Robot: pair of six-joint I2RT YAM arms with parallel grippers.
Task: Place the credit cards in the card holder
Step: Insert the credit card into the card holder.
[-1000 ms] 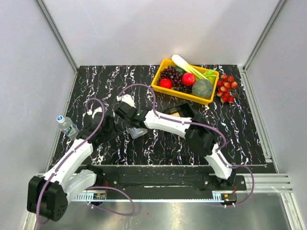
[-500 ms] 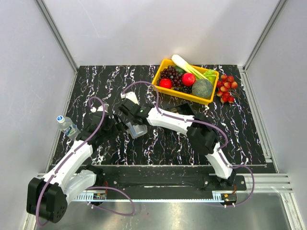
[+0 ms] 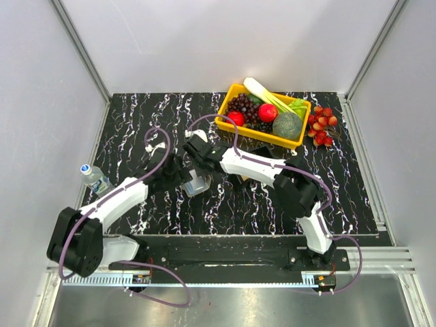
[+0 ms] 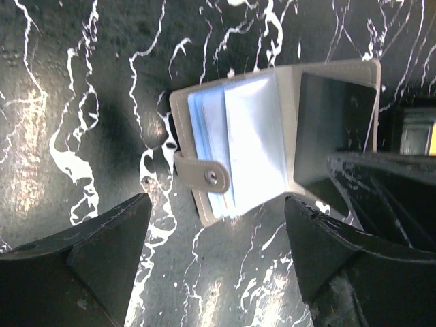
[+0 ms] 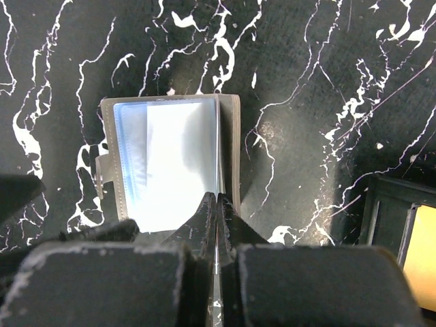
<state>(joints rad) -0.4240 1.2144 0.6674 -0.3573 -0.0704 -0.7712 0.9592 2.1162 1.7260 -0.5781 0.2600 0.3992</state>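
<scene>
From the left wrist, the left fingers (image 4: 109, 238) stand wide apart at the bottom of the frame, gripping nothing. The card holder (image 4: 238, 143) lies open on the worktop (image 4: 61, 102) just above the gap between them, with its snap tab at the left edge and its clear sleeves showing. Its cover, on the right, stands raised, and the closed right fingers (image 5: 201, 225) pinch its edge. At the lower right of the right wrist view, a yellow card (image 5: 421, 245) lies in a black tray (image 5: 381, 204).

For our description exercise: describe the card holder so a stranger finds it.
On the black marbled table, look left of centre, in front of the yellow basket. The card holder lies open: small, grey, with clear sleeves and a snap tab.
</scene>
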